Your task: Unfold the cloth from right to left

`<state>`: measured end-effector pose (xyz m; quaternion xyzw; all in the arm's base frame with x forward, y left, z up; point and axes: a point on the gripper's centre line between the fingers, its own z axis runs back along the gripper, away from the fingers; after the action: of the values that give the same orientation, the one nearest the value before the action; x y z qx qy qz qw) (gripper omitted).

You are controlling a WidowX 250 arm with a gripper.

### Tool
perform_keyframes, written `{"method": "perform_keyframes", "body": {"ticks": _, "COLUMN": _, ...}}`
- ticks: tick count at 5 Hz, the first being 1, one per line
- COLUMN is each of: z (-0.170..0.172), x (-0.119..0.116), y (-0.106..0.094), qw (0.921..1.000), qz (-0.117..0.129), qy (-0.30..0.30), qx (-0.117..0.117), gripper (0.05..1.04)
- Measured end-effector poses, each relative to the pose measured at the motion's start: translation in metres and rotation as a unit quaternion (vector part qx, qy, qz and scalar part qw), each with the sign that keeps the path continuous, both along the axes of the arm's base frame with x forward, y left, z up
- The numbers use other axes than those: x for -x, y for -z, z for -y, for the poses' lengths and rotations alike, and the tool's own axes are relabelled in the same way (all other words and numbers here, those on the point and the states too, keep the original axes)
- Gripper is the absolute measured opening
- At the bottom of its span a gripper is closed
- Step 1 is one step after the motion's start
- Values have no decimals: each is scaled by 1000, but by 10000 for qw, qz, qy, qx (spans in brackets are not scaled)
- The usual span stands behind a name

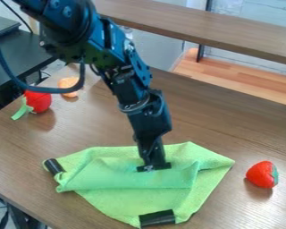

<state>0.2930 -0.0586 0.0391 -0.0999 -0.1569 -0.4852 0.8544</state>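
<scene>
The black gripper (153,168) hangs down over the middle of the green cloth (133,197), its tip at the upper fold. The cloth lies partly folded and rumpled on the brown table, with a thick fold running across its middle from the left side toward the right. One black band wraps the cloth's left corner and another its bottom corner. How the fingertips meet the fabric is hard to make out.
A red strawberry toy (262,174) sits right of the cloth. At the upper left are a red toy with a green strip (38,101) and an orange toy (68,86). The brown table (26,152) has its near edge at lower left.
</scene>
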Motion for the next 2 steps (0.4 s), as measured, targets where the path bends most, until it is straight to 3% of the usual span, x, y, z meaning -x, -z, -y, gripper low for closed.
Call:
{"method": "perform_keyframes", "body": {"ticks": 1, "z": -9, "x": -18, "y": 0, "qw": 9993, "qz": -156, "qy": -341, "qx": 20, "gripper": 49}}
{"method": "perform_keyframes", "body": {"ticks": 2, "z": -18, "x": -44, "y": -7, "qw": 9968, "qz": -155, "qy": -781, "qx": 8, "gripper": 49}}
